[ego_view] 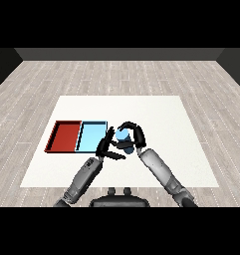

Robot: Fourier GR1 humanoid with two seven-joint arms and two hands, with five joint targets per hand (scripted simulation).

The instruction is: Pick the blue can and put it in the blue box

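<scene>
A: Grey were the 2 forearms that came up from the lower corners, the left forearm [84,177] and the right forearm [161,172], both slanting inward toward the middle of the white table [191,164].

B: And the hands at their ends?

A: Black, both of them. The right hand [136,137] was curled round the blue can [123,135], fingers arching over its top and the thumb low on its side. The can leaned to the left in that grasp.

B: Was the can resting on the table or lifted?

A: I could not tell, though its lower end showed below the fingers.

B: What about the other hand?

A: The left hand [105,146] had its fingers straight and spread, holding nothing. It sat just beside the can on the can's left, with its fingertips close to it; whether they touched it I could not tell.

B: Where was the can compared with the trays?

A: Outside both. It was just beside the right edge of the light blue tray [91,135], near that tray's right wall. The left hand's fingertips reached up by the same corner.

B: And farther left?

A: The red tray [64,136] lay side by side with the blue one, their long walls touching. Beyond the table's far edge a pale wooden floor [121,74] ran back to a dark wall.
</scene>
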